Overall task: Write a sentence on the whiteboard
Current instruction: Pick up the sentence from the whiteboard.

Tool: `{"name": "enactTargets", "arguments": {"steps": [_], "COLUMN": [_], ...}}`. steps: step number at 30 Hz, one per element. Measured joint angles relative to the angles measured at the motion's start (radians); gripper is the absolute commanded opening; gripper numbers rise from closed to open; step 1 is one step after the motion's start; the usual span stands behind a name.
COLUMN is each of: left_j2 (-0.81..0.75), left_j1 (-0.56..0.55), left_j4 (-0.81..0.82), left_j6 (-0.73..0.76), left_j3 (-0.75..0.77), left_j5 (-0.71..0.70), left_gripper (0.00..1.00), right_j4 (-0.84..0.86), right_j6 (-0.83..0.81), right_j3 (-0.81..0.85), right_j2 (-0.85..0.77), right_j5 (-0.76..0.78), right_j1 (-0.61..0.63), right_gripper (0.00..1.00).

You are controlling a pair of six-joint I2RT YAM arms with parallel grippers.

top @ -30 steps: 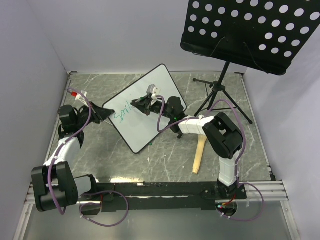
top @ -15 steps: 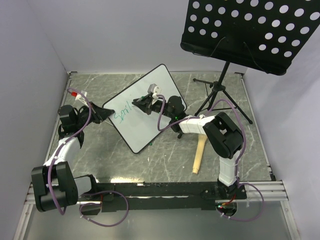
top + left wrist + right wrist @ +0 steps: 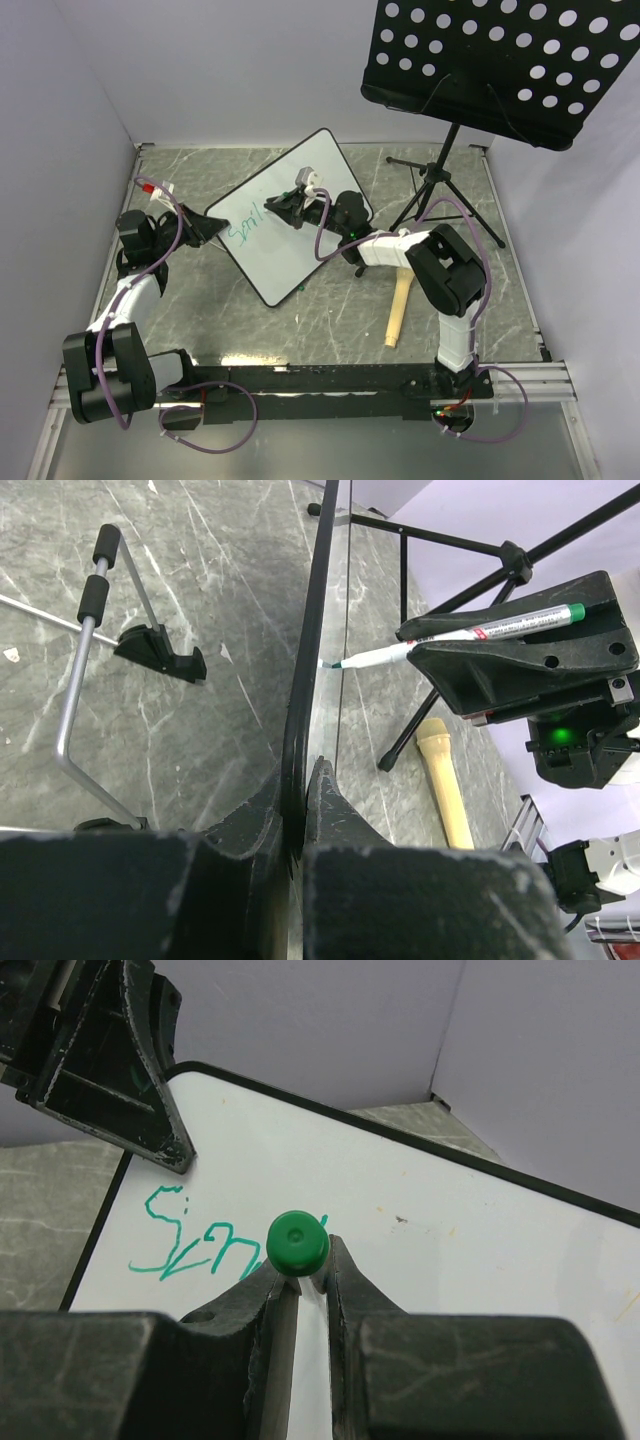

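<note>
Within tight right end effector (image 3: 310,1266): marker (image 3: 297,1241)

White whiteboard (image 3: 290,255); teal sentence (image 3: 185,1245); green-capped marker (image 3: 297,1242); grey marbled table (image 3: 330,320).

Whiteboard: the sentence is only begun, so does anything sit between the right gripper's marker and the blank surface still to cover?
Nothing visible does. The marker, held in the right gripper, has its tip at the whiteboard, and the white area past the writing is bare. The left gripper clamps only the board's edge.
</note>
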Motion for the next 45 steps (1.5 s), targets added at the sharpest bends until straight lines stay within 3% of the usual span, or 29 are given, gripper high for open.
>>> {"name": "enactTargets", "arguments": {"steps": [45], "left_j2": [0.0], "left_j1": [0.0], "left_j4": [-0.007], "left_j6": [0.0], "left_j3": [0.0], "left_j5": [-0.001], "left_gripper": [0.01], "right_j4": [-0.017], "right_j6": [0.003], "right_j3": [0.072], "right_j2": [0.027], "right_j5": [0.0], "right_j1": [-0.013], "right_gripper": [0.0]}}
